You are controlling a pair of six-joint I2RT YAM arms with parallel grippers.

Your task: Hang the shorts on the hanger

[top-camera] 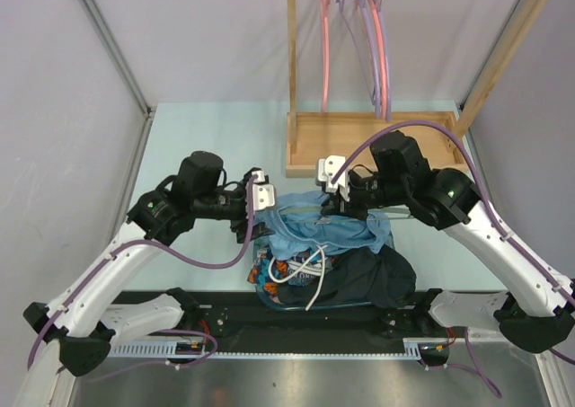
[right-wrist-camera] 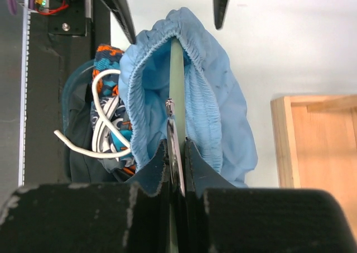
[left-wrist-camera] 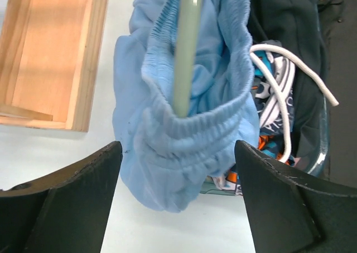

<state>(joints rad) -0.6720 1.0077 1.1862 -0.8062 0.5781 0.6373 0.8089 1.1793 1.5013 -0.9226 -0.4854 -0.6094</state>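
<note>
Shorts [top-camera: 328,232] waistband over hanger's left end only, frame centre; right fingers [right-wrist-camera: 203,172] clamp hanger, left fingers [left-wrist-camera: 72,203] spread, empty; not yet done.

The top external camera is looking steeply down from high above the shorts [top-camera: 328,229], taking in the whole table [top-camera: 207,137] around them. The left wrist camera is facing the shorts from close by, and the right wrist camera is facing them closely from the opposite side. Both wrist views are sharing the hanger's left end inside the shorts.
</note>
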